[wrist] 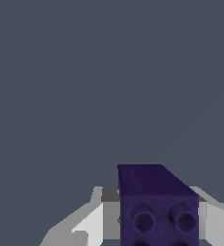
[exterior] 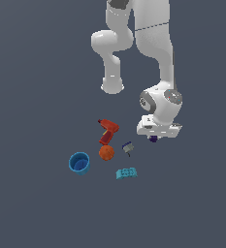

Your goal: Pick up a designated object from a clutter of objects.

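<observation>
Purple block (exterior: 153,139) sits right under the gripper (exterior: 158,137), only its dark lower edge peeking out below the white hand in the exterior view. From the wrist view the purple block (wrist: 157,206) fills the space between the fingers (wrist: 87,226), with two round studs facing the camera and its flat top running away from the lens. A finger shows on each side of it, close against its sides, so the gripper (wrist: 156,226) looks narrowed around the block; actual contact on both sides cannot be made out.

Room around the block is fair. The nearest neighbour is the small grey-and-blue piece (exterior: 128,147), just beside it toward the exterior view's left. Further left lie the orange ball (exterior: 106,153) and the red drill (exterior: 107,131), the ball touching or nearly touching the drill's lower end. The blue cup (exterior: 79,163) stands upright, well apart on the far left, and the teal flat block (exterior: 126,173) lies below the grey-and-blue piece. Toward the exterior view's right of the gripper, the grey floor (exterior: 201,184) is bare.
</observation>
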You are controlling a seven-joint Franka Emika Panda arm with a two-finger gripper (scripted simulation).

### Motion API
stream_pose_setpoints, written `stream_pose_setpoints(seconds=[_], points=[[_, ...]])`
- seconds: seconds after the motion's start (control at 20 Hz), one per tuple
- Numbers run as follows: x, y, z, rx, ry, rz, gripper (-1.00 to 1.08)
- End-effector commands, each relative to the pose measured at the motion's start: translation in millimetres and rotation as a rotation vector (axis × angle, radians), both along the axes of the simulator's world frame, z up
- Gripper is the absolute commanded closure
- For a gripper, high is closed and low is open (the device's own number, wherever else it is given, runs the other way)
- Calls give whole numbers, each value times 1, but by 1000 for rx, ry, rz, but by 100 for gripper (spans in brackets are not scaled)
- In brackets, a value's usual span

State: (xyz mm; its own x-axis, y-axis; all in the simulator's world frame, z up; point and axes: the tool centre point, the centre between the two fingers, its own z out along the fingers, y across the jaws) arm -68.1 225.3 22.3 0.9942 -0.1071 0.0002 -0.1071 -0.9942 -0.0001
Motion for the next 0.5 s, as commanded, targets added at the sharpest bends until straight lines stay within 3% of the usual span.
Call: stream_pose_setpoints(seconds=[0.0,0.45], points=[[0,0,0,0,0,0,108],[3,-12,18,0,0,0,108]])
